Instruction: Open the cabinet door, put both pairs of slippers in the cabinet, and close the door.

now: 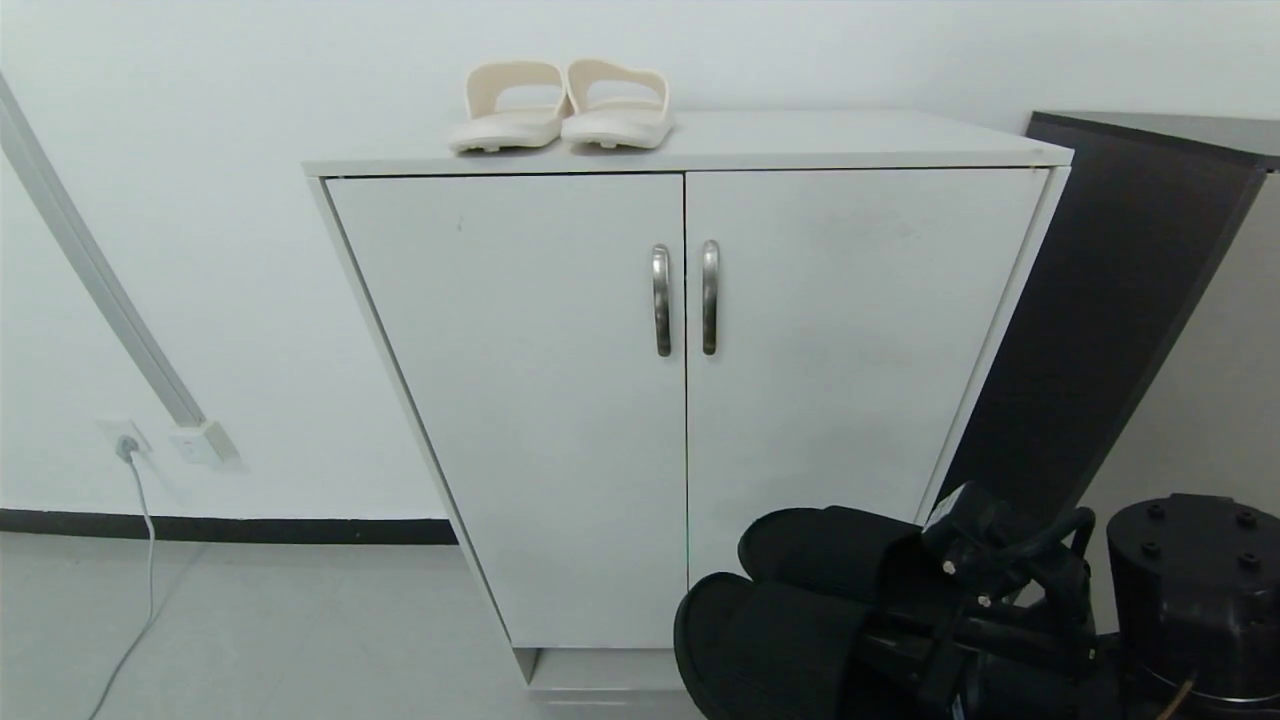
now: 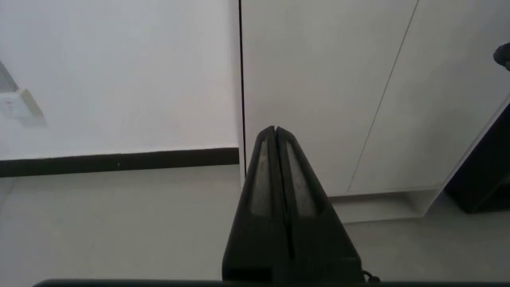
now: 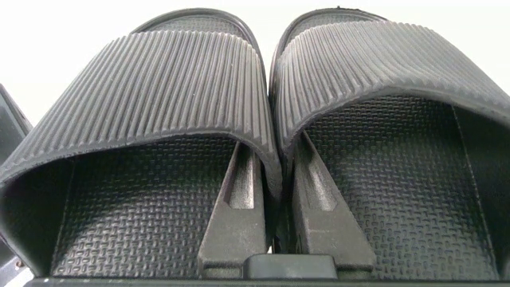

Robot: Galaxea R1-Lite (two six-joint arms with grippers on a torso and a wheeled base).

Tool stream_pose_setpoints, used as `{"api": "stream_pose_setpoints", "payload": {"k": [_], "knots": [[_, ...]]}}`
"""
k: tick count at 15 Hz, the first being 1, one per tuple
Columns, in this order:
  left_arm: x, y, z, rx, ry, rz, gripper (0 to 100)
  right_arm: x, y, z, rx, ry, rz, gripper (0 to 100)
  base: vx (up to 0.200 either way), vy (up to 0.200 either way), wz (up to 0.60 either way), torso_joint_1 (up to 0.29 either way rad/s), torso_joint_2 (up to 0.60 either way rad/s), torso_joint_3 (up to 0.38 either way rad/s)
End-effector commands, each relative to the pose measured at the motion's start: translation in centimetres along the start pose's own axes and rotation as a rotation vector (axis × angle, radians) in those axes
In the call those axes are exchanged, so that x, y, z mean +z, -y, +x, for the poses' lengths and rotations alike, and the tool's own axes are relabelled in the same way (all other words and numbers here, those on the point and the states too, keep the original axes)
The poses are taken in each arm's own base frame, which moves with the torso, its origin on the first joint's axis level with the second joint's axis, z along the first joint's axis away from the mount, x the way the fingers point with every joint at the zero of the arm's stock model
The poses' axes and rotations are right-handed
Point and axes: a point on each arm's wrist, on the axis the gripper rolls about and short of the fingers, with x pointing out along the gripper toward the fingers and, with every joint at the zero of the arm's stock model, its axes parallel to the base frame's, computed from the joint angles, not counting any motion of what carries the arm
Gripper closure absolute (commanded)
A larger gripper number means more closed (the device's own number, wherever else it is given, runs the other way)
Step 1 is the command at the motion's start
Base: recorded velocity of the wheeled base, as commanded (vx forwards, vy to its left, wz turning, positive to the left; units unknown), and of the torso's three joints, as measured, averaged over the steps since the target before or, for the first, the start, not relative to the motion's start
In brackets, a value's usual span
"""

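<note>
- Right wrist view, up close: my right gripper [image 3: 275, 215] is clamped on the black slippers [image 3: 183, 88], one finger inside each shoe, pinching the inner walls together.
- Then my left gripper [image 2: 275, 159], fingers pressed flat together and holding nothing, above the floor [image 2: 119, 223] near a corner of the cabinet [image 2: 319, 80].
- Head view: the black slippers sit lower right of the frame, in front of the cabinet. Both doors [image 1: 850, 380] are shut, handles [image 1: 661, 300] side by side mid-frame.
- Farthest back, the cream slippers [image 1: 560, 105] sit on the cabinet top, upper centre.

You see the white cabinet [image 1: 520, 400] mid-frame, doors shut, standing on the grey floor [image 1: 250, 620]. Cream slippers [image 1: 600, 128] sit side by side on its top, upper centre.
</note>
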Motion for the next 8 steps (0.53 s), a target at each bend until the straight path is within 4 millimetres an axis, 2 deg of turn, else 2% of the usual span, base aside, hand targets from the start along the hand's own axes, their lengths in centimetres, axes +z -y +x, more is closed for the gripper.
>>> {"api": "stream_pose_setpoints", "payload": {"k": [1,2,8], "knots": [[0.02,0.0,0.01,0.0,0.001,-0.002,100,-0.06,-0.01,0.13,0.002,-0.003,0.0,100,0.0,0.0,0.0,-0.002,0.28,0.276],[0.02,0.0,0.01,0.0,0.001,-0.003,0,-0.02,0.03,0.13,0.001,-0.001,0.0,100,0.0,0.0,0.0,0.002,0.16,0.154],[0.02,0.0,0.01,0.0,0.001,-0.002,0,-0.1,0.0,0.09,-0.001,-0.004,0.0,100,0.0,0.0,0.0,-0.001,0.03,0.024]]}}
